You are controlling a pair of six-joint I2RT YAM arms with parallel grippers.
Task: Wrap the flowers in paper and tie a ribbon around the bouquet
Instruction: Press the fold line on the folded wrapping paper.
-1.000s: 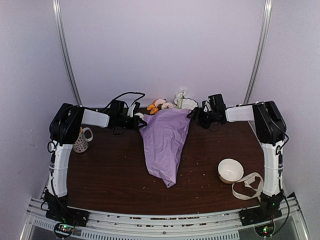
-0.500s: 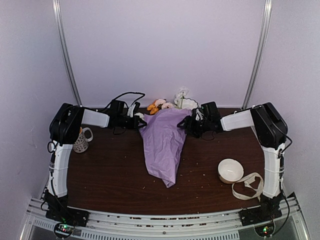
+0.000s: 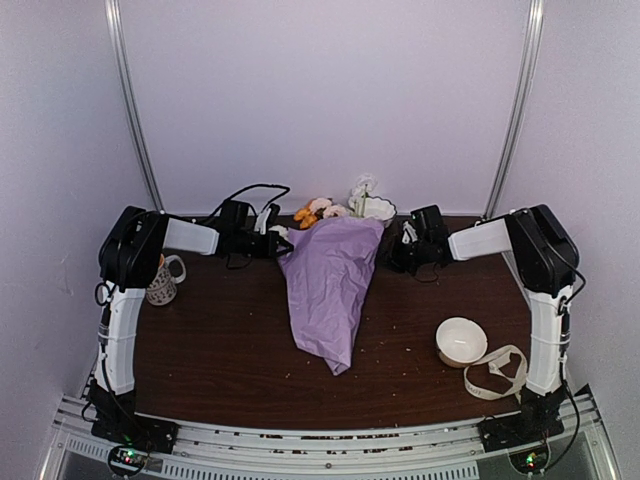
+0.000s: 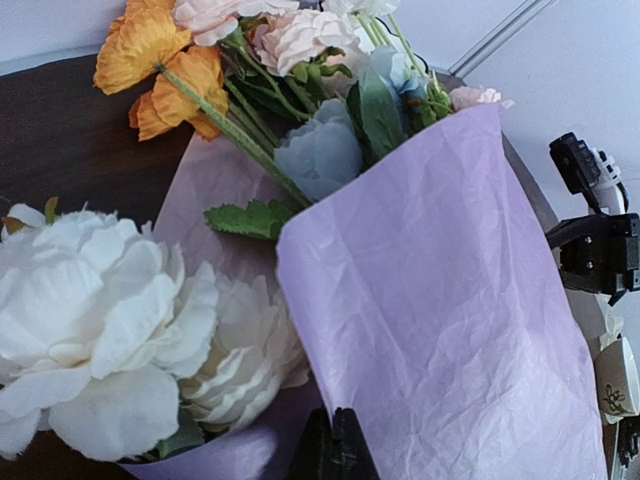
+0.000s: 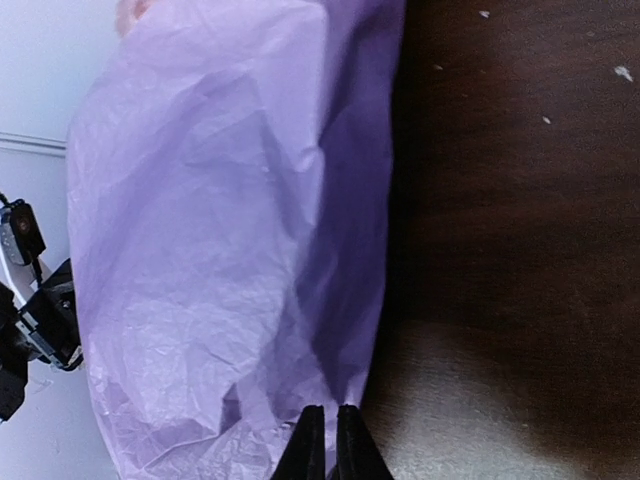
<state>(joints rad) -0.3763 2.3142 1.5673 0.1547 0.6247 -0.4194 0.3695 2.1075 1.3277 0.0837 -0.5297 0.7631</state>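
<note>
The bouquet (image 3: 330, 290) lies mid-worktop (image 3: 220, 350), its tip toward the near edge and the flowers (image 3: 335, 208) poking out at the far, wide end. The left fingers (image 4: 335, 450) are closed on the paper (image 4: 440, 300) at the cone's left lip. The right fingers (image 5: 325, 442) are nearly shut but empty, just off its right edge.

The step looks like snugging the wrap before tying. To do it well, draw the right edge across gently and low, with the left lip as anchor, since paper this thin will likely tear or slip from a small bite. The ribbon (image 3: 495, 372) lies well apart, near right beside a bowl (image 3: 461, 340), so the cone should hold its shape before either side lets go.

No brand, label or writing is legible.
</note>
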